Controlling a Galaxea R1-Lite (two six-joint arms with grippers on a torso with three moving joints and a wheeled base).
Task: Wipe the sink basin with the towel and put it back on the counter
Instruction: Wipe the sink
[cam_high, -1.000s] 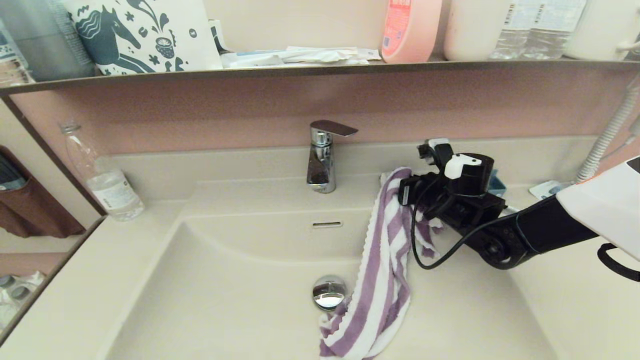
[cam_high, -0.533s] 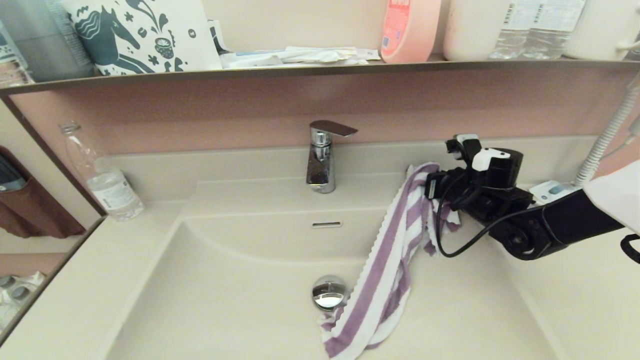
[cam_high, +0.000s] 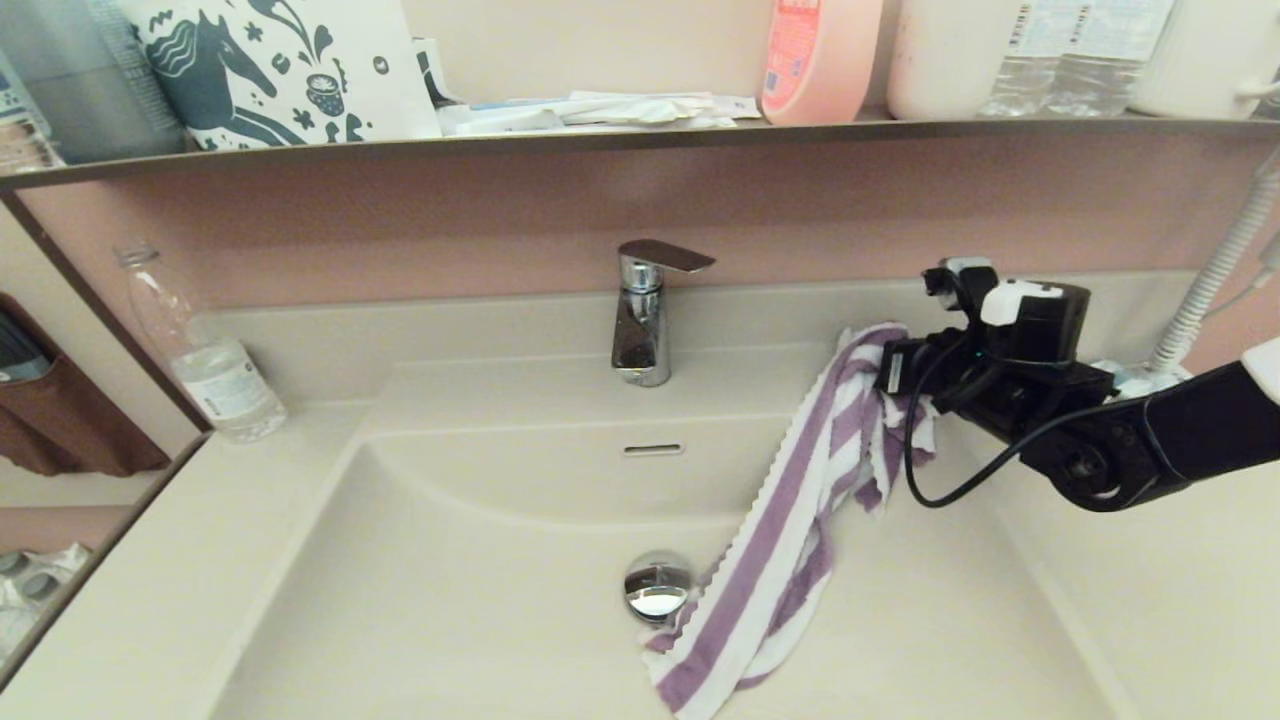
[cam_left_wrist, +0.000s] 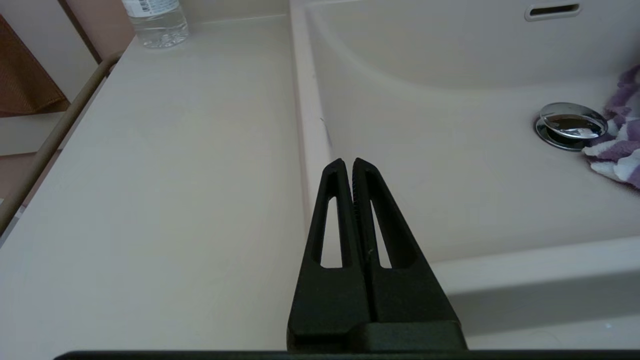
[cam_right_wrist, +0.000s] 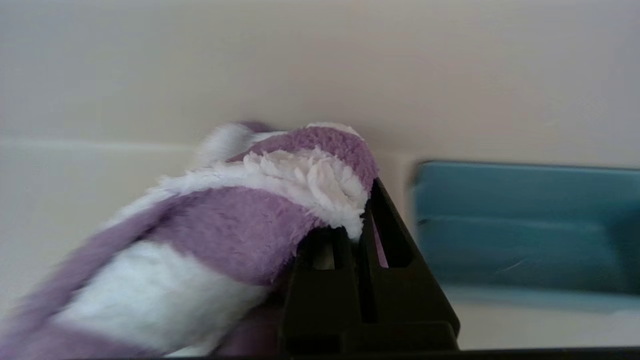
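My right claw (cam_high: 885, 370) is clamped on the top end of the towel (cam_high: 790, 520), holding it up over the back right corner of the sink basin (cam_high: 450, 600), just at the rim where the worktop (cam_high: 1150, 600) begins. From there the cloth hangs down the basin's right slope, and its lower end lies bunched on the basin floor just beside the drain plug (cam_high: 658, 588), touching it or nearly so.

In the right wrist view the towel (cam_right_wrist: 240, 220) is pinched between the closed fingers, and a small blue tray (cam_right_wrist: 525, 225) sits just beside the claw on the back of the worktop. I see a white corrugated hose (cam_high: 1215, 270) running up at the far right behind my arm.

The tap (cam_high: 645, 310) stands at the middle of the back ledge, well apart from the towel, with the overflow slot (cam_high: 654, 449) below it. A clear plastic bottle (cam_high: 200, 350) stands at the left back corner. Above, the dark-edged shelf (cam_high: 600, 140) overhangs the back ledge, carrying a horse-print bag (cam_high: 280, 70), a pink bottle (cam_high: 815, 60) and other containers.

My left claw (cam_left_wrist: 348, 165) hangs with fingers pressed together and holding nothing, over the basin's left rim, with bare worktop stretching to its left.
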